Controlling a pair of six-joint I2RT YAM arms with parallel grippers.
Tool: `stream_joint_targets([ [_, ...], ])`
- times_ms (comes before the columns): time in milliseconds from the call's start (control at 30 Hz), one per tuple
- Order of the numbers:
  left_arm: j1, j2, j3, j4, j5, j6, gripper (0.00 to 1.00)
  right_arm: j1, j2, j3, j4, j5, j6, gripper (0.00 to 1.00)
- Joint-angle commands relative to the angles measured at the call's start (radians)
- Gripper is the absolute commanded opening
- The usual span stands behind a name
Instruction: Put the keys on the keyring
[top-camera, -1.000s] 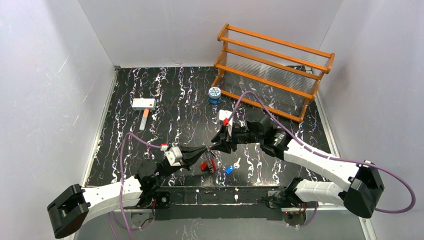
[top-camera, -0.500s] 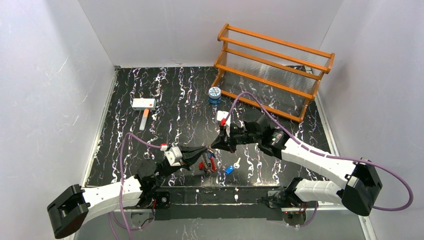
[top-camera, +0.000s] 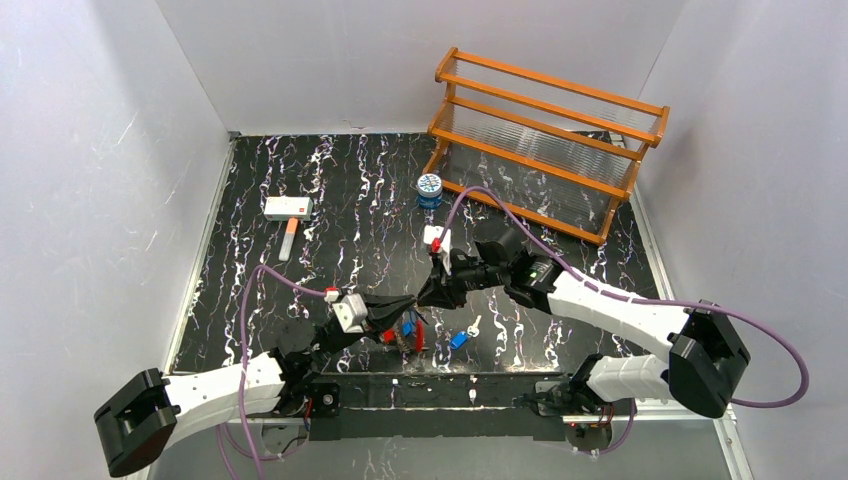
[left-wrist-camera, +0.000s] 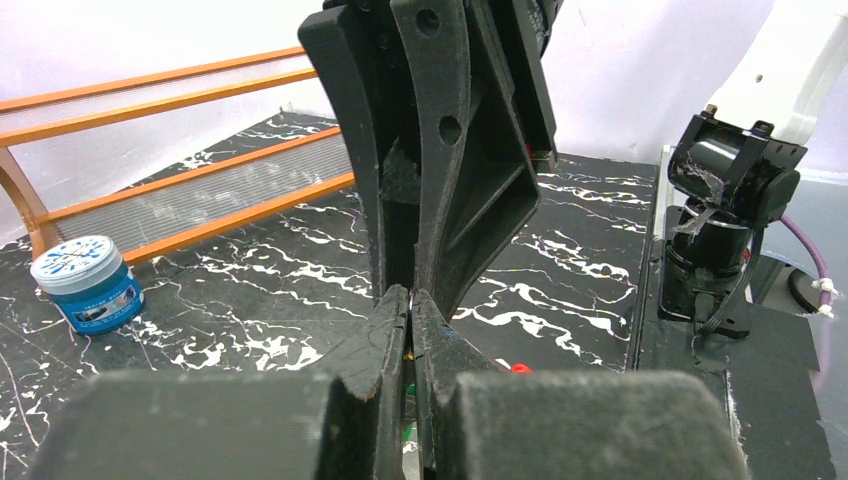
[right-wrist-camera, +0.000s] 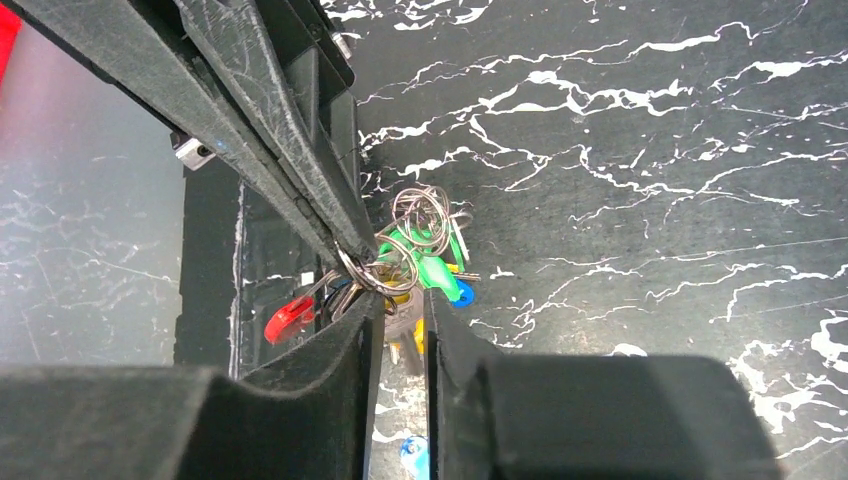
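My left gripper (top-camera: 399, 314) is shut on the thin keyring (right-wrist-camera: 380, 272), well above the table's near edge. From the ring hangs a bunch of keys (top-camera: 406, 331) with a red head (right-wrist-camera: 289, 318), a green one (right-wrist-camera: 436, 270) and a blue one (right-wrist-camera: 462, 296). The right gripper (top-camera: 425, 297) meets it tip to tip from the right. Its jaws stand a narrow gap apart right over the bunch, and a grey-and-yellow key head (right-wrist-camera: 404, 322) shows in that gap. A loose blue key (top-camera: 459, 339) and a silver key (top-camera: 474, 325) lie on the table to the right.
A small blue-and-white tin (top-camera: 429, 189) stands mid-table in front of an orange wooden rack (top-camera: 545, 140) at the back right. A white-headed tool with an orange handle (top-camera: 288, 212) lies at the left. White walls close in on three sides.
The right gripper has lowered a little, up against the left gripper's tips. The hanging bunch has shifted a little left.
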Motion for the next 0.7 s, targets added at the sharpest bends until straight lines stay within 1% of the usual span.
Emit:
stream_joint_targets([
  [0, -0.002, -0.023, -0.098, 0.112, 0.011, -0.001, 0.00, -0.005, 0.007, 0.017, 0.027, -0.021, 0.003, 0.35],
  [67, -0.003, -0.023, -0.098, 0.112, 0.013, -0.003, 0.00, -0.004, -0.009, 0.008, 0.040, -0.007, 0.003, 0.44],
  [233, -0.003, -0.030, -0.102, 0.113, 0.012, -0.001, 0.00, -0.004, -0.076, -0.028, 0.051, 0.065, -0.024, 0.58],
  [333, -0.003, -0.033, -0.105, 0.112, 0.012, -0.002, 0.00, -0.005, -0.141, -0.061, 0.071, 0.091, -0.057, 0.63],
  [433, -0.003, -0.037, -0.103, 0.112, 0.016, -0.004, 0.00, -0.005, -0.209, -0.107, 0.121, 0.087, -0.084, 0.64],
  [467, -0.003, -0.037, -0.104, 0.111, 0.014, -0.003, 0.00, -0.005, -0.228, -0.130, 0.150, 0.075, -0.095, 0.63],
  [500, -0.003, -0.036, -0.104, 0.113, 0.013, 0.000, 0.00, -0.004, -0.244, -0.144, 0.168, 0.060, -0.107, 0.60],
  [667, -0.004, -0.035, -0.102, 0.112, 0.016, -0.003, 0.00, -0.005, -0.261, -0.171, 0.217, -0.027, -0.119, 0.32],
])
